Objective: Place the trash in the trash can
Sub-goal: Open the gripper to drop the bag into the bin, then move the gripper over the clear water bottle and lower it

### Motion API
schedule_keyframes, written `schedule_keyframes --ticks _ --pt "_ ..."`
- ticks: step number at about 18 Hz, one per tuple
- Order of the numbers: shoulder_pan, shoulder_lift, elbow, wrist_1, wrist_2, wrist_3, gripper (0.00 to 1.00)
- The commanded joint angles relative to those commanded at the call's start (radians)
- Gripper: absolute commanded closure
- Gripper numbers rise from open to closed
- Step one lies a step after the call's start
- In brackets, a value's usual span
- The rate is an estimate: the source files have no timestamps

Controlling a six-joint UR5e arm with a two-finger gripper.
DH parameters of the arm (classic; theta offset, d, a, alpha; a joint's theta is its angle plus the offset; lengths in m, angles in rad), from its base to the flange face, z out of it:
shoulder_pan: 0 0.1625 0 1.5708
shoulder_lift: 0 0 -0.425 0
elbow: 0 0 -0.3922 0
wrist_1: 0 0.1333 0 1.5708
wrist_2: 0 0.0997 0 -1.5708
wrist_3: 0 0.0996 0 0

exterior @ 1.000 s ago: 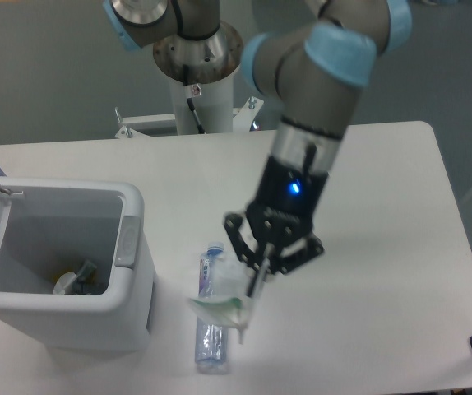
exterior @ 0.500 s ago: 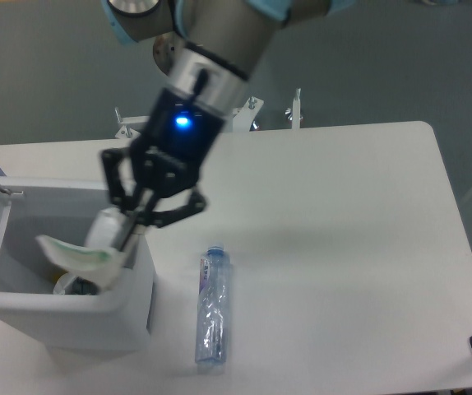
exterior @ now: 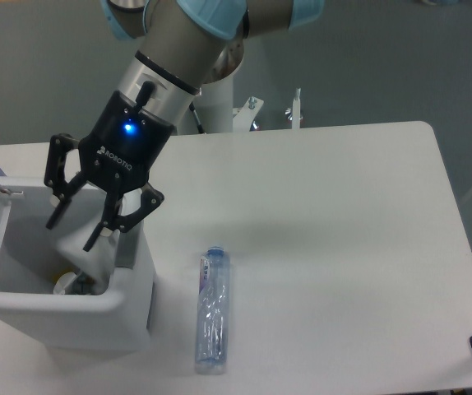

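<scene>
Released from the now spread pincer [exterior: 76, 226] over the trash can [exterior: 129, 296], the wrapper is gone; bottle [exterior: 211, 311] lies well right.

Pincer [exterior: 76, 234] opened; wrapper dropped into trash can [exterior: 129, 292].

White table [exterior: 343, 214], grey floor [exterior: 47, 74] behind, even light.

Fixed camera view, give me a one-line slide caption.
Open gripper over the trash can; crushed bottle lies on the table.
</scene>
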Motion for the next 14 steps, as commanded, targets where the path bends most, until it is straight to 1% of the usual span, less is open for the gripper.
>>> schedule_keyframes --ticks 2,3,5,7,8,10,14 --pt "0.04 -0.011 0.011 0.008 0.0 0.003 0.0" --pt "0.048 -0.032 0.031 0.008 0.0 0.002 0.0" --pt "0.066 -0.089 0.089 0.003 0.008 -0.009 0.0" --pt "0.086 -0.145 0.142 -0.002 0.041 -0.021 0.0" --pt "0.091 -0.172 0.159 -0.002 0.066 -0.023 0.0" --pt "0.135 -0.21 0.163 -0.008 0.107 -0.034 0.0" --pt "0.16 -0.282 0.166 -0.031 0.13 -0.037 0.0"
